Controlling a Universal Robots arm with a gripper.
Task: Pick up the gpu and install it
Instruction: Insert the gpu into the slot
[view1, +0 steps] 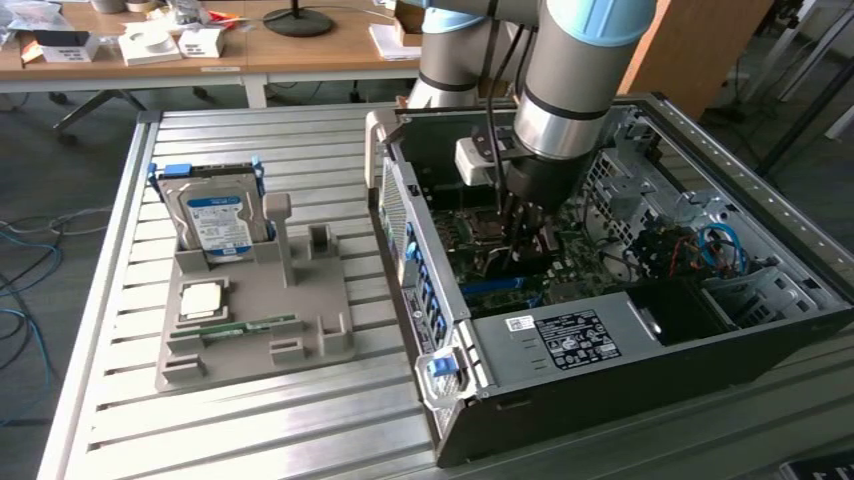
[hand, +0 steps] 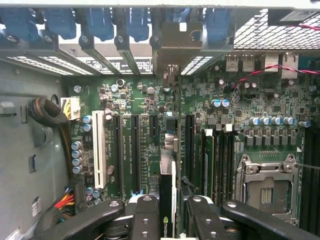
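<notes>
Drive (view1: 218, 222) and tray (view1: 314, 335) stood on the desk (view1: 120, 400) at the exterior view's left, well apart from the work. To their right, inside the open case (view1: 561, 335), the hand (hand: 170, 215) was clamped on the gpu (hand: 167, 192). The card was held edge-on over the board (hand: 150, 95), beside the black slots (hand: 135, 150), with its bracket (hand: 172, 45) toward the rear openings. Doing this well probably meant keeping the card upright and parallel to its slot, then pressing straight down evenly, without twist.
</notes>
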